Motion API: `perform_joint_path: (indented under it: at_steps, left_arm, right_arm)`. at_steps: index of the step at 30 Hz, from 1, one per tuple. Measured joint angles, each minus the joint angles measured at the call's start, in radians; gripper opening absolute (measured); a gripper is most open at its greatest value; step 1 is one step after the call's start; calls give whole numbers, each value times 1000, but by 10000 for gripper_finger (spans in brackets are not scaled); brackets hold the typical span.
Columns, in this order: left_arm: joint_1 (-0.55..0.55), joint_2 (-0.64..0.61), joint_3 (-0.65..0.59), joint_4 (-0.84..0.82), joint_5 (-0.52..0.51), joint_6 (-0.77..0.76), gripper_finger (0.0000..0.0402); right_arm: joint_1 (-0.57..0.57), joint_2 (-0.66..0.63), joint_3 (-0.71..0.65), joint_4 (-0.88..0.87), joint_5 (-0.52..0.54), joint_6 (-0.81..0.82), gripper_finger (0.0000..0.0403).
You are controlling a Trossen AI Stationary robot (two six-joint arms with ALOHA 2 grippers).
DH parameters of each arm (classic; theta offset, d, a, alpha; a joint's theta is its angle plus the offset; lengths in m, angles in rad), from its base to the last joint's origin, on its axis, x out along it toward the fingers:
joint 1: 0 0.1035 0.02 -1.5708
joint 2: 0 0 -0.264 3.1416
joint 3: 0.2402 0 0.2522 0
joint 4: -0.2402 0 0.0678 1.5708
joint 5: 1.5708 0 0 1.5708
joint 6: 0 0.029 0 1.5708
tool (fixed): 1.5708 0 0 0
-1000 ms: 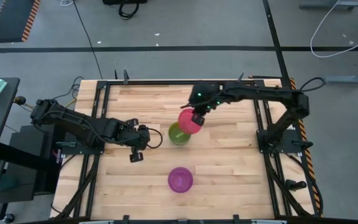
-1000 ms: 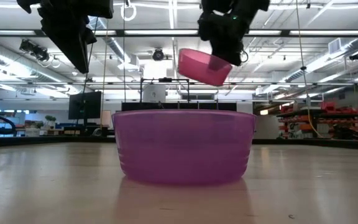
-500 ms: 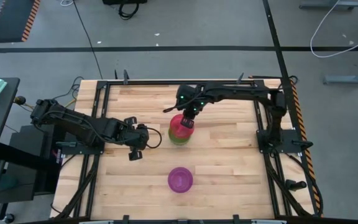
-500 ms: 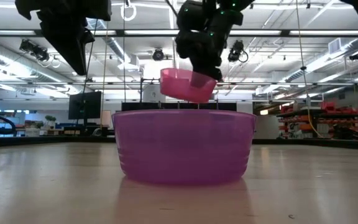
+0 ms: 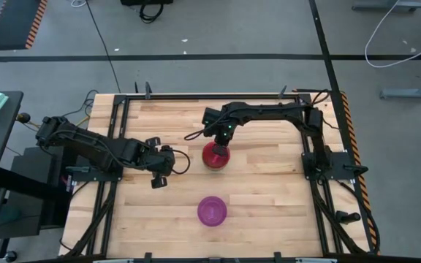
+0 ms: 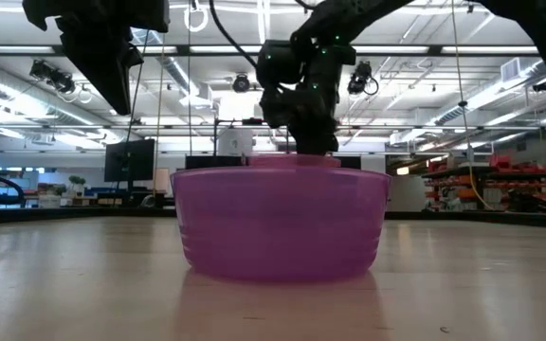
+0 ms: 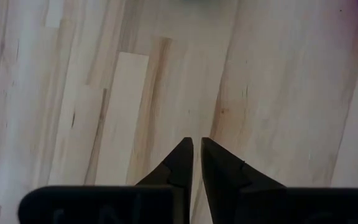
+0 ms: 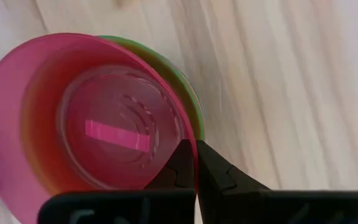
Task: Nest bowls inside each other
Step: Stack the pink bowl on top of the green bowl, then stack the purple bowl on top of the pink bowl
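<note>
A pink-red bowl (image 5: pixel 214 155) sits inside a green bowl (image 8: pixel 191 99) at the table's middle; only a green sliver of rim shows around it. My right gripper (image 5: pixel 223 140) stands over the stack's far side, shut on the pink-red bowl (image 8: pixel 92 130). A purple bowl (image 5: pixel 212 210) rests upright on its base near the table's near edge and fills the low view (image 6: pixel 281 224), hiding the stack. My left gripper (image 5: pixel 161 169) hovers left of the stack, shut, touching nothing (image 7: pixel 196 148). My right gripper pinches the pink-red bowl's rim (image 8: pixel 190 138) between its two fingers, one finger inside the bowl and one outside. The fingers come from above, pointing down, on the bowl's far side. The bowl sits upright, nested in the green bowl.
The wooden table (image 5: pixel 269 190) lies bare to the right of the stack and around the purple bowl. Black frame rails (image 5: pixel 115 131) run along the table's left and right sides.
My right gripper moved toward the table's left and down, carrying the pink-red bowl from a tilted, lifted position beside the green bowl into it. The pink-red bowl now sits level and low in the green bowl, nearly covering it.
</note>
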Motion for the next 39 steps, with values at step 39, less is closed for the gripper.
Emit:
perform_joint_path:
  at_steps: [39]
  left_arm:
    - [0,0,0,-6,-24,-7,23]
  right_arm:
    - [13,-51,0,-62,1,48,91]
